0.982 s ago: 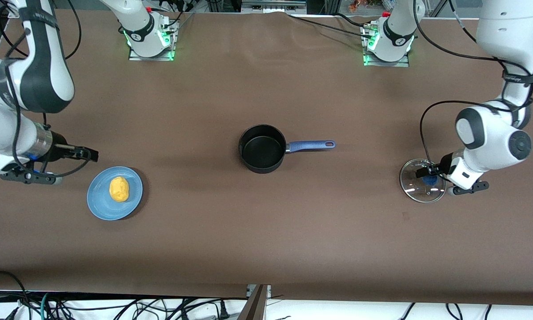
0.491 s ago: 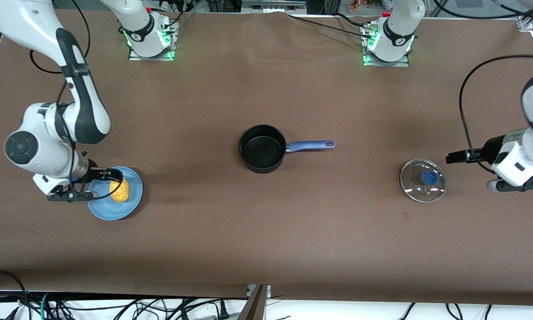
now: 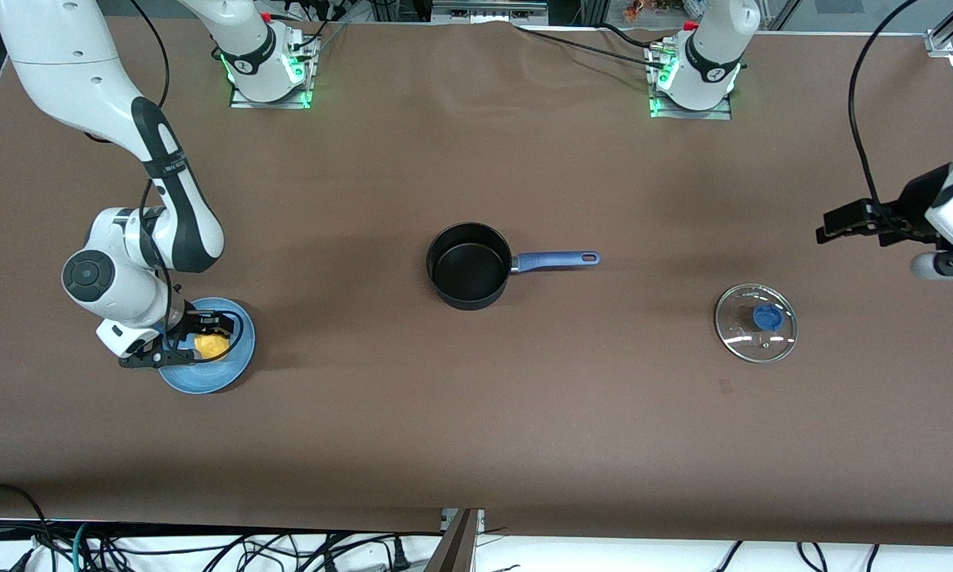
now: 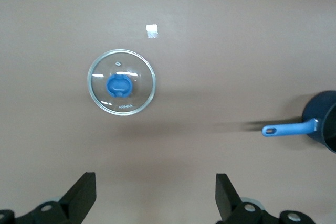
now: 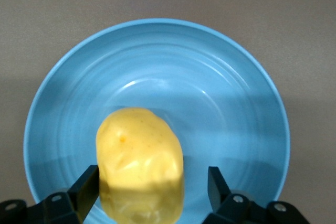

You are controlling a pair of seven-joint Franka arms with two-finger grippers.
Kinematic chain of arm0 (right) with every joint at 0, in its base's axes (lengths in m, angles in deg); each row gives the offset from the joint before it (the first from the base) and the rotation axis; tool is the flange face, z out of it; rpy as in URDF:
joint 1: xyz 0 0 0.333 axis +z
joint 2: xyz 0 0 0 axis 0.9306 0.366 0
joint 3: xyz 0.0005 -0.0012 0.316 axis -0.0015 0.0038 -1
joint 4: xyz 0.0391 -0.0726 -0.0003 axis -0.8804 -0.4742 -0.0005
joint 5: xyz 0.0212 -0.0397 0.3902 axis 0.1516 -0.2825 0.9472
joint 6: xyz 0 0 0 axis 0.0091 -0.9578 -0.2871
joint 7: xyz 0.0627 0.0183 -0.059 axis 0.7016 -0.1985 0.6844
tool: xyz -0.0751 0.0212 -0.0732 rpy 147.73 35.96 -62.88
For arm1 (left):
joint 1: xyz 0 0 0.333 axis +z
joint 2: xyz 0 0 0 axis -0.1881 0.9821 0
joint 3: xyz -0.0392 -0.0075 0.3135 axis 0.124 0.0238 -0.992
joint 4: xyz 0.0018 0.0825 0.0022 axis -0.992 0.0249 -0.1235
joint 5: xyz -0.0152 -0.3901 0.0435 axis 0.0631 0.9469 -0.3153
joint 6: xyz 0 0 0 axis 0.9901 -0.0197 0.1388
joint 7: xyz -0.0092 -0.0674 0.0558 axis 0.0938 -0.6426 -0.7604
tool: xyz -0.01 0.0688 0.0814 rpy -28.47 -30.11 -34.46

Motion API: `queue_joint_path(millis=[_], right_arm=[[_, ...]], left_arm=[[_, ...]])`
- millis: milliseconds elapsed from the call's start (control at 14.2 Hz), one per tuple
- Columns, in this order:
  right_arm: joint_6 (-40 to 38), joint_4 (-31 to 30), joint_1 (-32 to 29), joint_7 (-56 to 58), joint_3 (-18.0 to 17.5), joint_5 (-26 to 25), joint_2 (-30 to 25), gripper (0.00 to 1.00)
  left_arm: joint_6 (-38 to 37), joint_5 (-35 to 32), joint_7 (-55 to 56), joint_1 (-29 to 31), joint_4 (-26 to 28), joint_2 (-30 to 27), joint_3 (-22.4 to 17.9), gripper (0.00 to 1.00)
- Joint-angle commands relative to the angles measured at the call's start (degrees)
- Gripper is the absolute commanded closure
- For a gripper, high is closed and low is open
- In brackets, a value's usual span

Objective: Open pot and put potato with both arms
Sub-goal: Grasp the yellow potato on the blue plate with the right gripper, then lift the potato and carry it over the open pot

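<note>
The black pot [image 3: 469, 265] stands uncovered mid-table, its blue handle [image 3: 555, 259] pointing toward the left arm's end. Its glass lid [image 3: 755, 323] with a blue knob lies flat on the table toward the left arm's end; it also shows in the left wrist view [image 4: 121, 82]. The yellow potato [image 3: 210, 345] lies on a blue plate [image 3: 234, 373]. My right gripper [image 3: 212, 334] is down over the plate, open, with one finger on each side of the potato [image 5: 140, 161]. My left gripper [image 3: 842, 223] is open and empty, raised above the table beside the lid.
The pot's edge and handle show in the left wrist view [image 4: 291, 128]. A small pale mark [image 4: 152, 31] lies on the brown table cover near the lid. The arm bases [image 3: 268, 71] stand along the table's edge farthest from the front camera.
My right gripper has come down over the plate and now straddles the potato. My left gripper let go of the lid's knob, opened and rose away from it.
</note>
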Motion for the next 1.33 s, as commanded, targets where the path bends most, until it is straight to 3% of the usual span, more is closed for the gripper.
queue_joint_path(millis=[0,70,211,351,632,982,1263], right_arm=[[2.2,-0.6,-0.3,1.0,-0.3,-0.6,0.1,0.42],[2.2,-0.4,-0.3,1.0,-0.3,-0.6,0.1,0.54],[1.6,0.5,0.2,1.3,-0.4,-0.6,-0.5,0.62],[-1.2,1.6,0.3,1.2,-0.6,-0.6,-2.0,0.62],[-20.8,10.0,2.4,-1.5,-1.2,0.5,-5.3,0.62],[-41.8,20.3,10.7,-20.1,-2.4,3.1,-6.1,0.61],[-43.0,24.3,19.1,-41.2,-6.2,8.4,-5.5,0.61]], left_arm=[[-3.4,-2.4,5.6,3.4,-1.0,0.0,5.7,0.00],[-3.5,-3.2,6.7,4.5,-1.0,0.0,7.8,0.00],[-3.4,-7.5,6.7,3.9,-1.2,0.1,8.2,0.00],[-3.4,-7.5,6.4,4.4,-2.1,0.9,8.0,0.00],[-3.5,-7.2,6.4,4.3,-2.3,0.9,8.0,0.00],[-3.5,-7.2,6.4,4.2,-2.3,0.9,8.0,0.00],[-3.5,-7.1,6.4,3.8,-2.4,0.9,8.1,0.00]])
